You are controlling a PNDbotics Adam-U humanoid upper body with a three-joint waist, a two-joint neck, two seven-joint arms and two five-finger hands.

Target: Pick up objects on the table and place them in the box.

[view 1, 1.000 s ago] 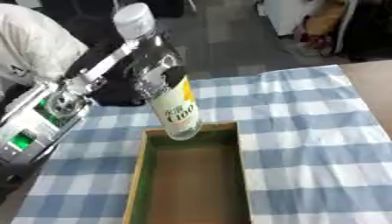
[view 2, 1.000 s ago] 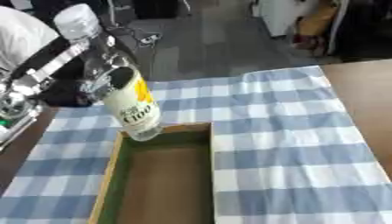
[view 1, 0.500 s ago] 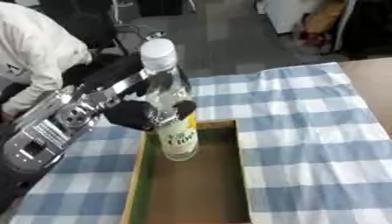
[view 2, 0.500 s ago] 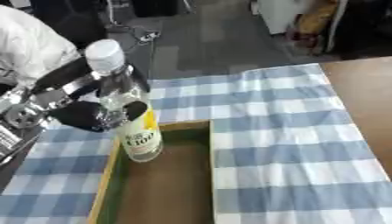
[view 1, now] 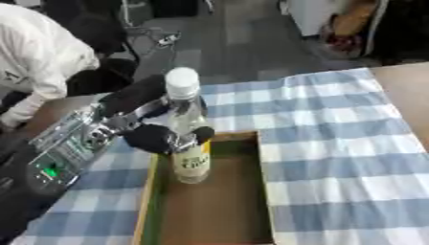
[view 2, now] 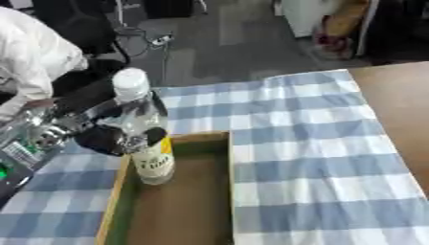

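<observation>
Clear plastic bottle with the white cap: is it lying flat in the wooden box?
No, the clear plastic bottle is held upright above the wooden box, left hand fingers curled round it.

We see a clear glossy plastic bottle (view 1: 187, 129) with a white cap and yellow paper label, a matt wooden box (view 1: 214, 210), a soft checked cloth (view 1: 335, 143), and our left hand (view 1: 155, 136) in matt black with silver metal.

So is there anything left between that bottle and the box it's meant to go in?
Nothing visible. The left hand holds the bottle upright, its base still above the box near the far left corner; the box floor below it looks bare.
</observation>
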